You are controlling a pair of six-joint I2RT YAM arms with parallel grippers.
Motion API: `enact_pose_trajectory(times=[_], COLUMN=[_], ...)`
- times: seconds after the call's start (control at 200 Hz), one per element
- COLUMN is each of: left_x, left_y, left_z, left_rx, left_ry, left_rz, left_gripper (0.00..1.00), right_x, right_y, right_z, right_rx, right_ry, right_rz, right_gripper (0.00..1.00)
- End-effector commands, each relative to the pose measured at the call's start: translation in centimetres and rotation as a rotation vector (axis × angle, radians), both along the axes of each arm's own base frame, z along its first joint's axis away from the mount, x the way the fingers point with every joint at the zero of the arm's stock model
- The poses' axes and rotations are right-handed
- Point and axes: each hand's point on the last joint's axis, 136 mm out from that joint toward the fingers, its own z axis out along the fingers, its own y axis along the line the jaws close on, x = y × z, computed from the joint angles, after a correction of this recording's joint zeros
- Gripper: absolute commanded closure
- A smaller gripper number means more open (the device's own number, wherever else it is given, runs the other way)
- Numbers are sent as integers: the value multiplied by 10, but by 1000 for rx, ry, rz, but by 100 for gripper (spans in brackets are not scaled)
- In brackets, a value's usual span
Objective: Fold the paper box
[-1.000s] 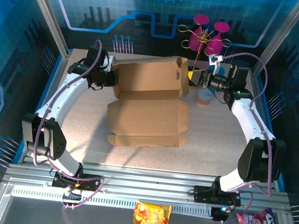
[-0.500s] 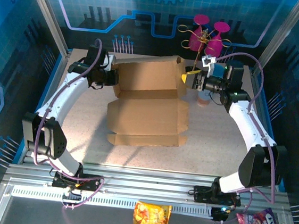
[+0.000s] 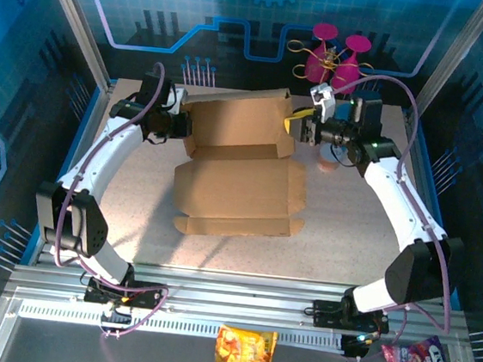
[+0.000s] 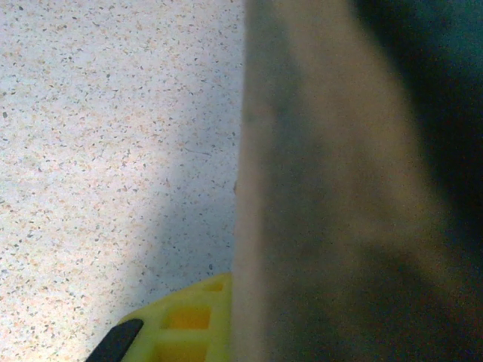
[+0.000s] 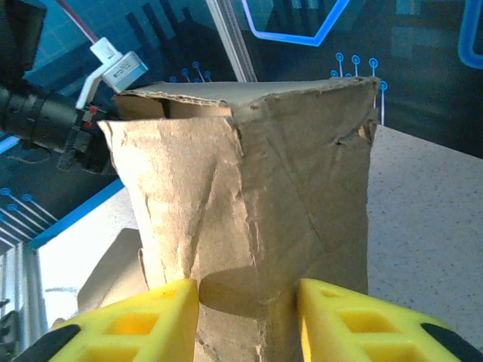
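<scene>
Right pincer (image 5: 247, 298) flanks the paper box (image 5: 256, 188) flap up close.

The left arm is reaching forward along the left side, its hand (image 3: 181, 128) pinching shut on the left edge of the paper box (image 3: 236, 189). The right arm is arching inward from the right, wrist raised, its hand (image 3: 303, 125) holding its yellow fingers (image 5: 143, 320) apart.

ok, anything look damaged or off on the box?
Yes: the flap of the paper box in front of the right tool is wrinkled with diagonal creases and has a small tear near its top right corner.
</scene>
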Motion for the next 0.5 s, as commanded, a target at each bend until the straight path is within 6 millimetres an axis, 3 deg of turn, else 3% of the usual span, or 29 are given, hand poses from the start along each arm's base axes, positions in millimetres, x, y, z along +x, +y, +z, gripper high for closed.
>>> enact_pose_trajectory(times=[0.0, 0.495], left_x=[-1, -7], left_y=[-3, -3], left_z=[19, 22], left_rx=[-27, -23], left_ry=[-46, -63], left_rz=[-29, -35], left_gripper=[100, 100], right_x=[9, 48], right_y=[7, 12], right_z=[-9, -23], right_rx=[-101, -305], right_ry=[-34, -130], right_rz=[-34, -205], right_gripper=[59, 51])
